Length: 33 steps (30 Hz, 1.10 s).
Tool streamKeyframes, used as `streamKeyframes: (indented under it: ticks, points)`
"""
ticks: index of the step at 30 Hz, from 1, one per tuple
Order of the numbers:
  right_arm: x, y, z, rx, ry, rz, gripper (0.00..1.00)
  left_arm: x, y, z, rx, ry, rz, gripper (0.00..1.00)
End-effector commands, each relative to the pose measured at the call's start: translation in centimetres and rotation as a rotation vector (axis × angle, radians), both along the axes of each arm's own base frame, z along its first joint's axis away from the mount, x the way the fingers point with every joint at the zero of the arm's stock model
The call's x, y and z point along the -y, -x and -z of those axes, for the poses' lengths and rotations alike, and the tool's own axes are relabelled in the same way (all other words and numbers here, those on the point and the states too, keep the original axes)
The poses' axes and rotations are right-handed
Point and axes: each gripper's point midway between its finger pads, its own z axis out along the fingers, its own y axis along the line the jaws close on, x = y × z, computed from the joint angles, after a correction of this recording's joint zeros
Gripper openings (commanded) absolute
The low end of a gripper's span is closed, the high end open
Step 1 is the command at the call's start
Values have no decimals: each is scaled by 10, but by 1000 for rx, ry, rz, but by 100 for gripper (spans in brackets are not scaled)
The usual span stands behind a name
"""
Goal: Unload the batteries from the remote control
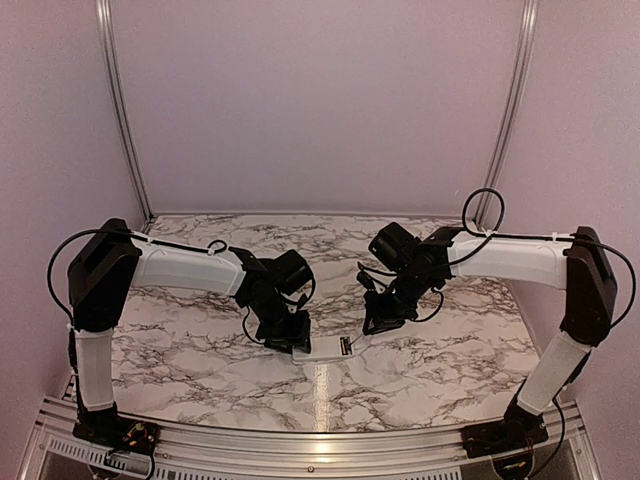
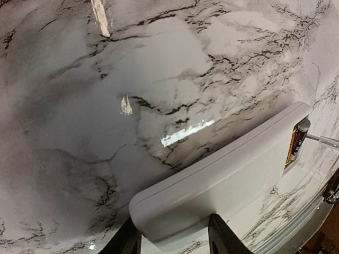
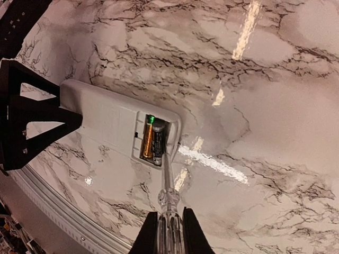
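A matt white plastic remote control (image 2: 222,185) between the jaws of the left gripper (image 2: 172,241) rests on a glossy marble-look table (image 2: 79,106), as the jaws of the right gripper (image 3: 169,233) clasp a clear-plastic-handled, smooth metal rod (image 3: 166,174) near shiny-wrapped batteries (image 3: 151,143).

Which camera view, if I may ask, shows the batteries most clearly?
The right wrist view: both batteries lie side by side in the open recess of the remote control, face-on, the screwdriver tip near them. The left wrist view shows them obliquely at its far end; the top external view gives only a dark-gold speck.
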Motion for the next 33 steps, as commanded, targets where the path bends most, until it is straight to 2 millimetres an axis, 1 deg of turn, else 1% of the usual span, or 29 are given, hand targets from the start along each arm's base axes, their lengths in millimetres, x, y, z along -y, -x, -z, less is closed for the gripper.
streamKeyframes:
  ticks: [1, 4, 7, 13, 19, 24, 28, 30, 33]
  points:
    - [10, -7, 4, 18, 51, 8, 0, -8, 0, 14, 24, -53, 17, 48]
    - [12, -13, 1, 35, 74, 4, 0, -7, -5, 5, 55, -47, 22, 57]
    - [11, -16, -1, 42, 85, -6, 0, -8, -9, -2, 80, -56, 21, 62]
    - [12, -17, -2, 39, 115, -33, 0, -14, -15, -15, 127, -108, 54, 64]
    - [9, -16, -2, 30, 137, -72, 0, -2, -15, -37, 196, -68, 180, 67]
    - [6, -16, -2, 26, 144, -91, 0, -2, -16, -42, 254, -71, 254, 69]
    - [5, -14, -1, 20, 146, -101, 0, 13, -11, -53, 297, -1, 335, 70]
    - [5, -13, -2, 18, 147, -106, 0, 23, -5, -59, 327, 33, 402, 73]
    - [5, -13, -1, 17, 150, -111, 0, 26, -2, -61, 374, 35, 491, 79]
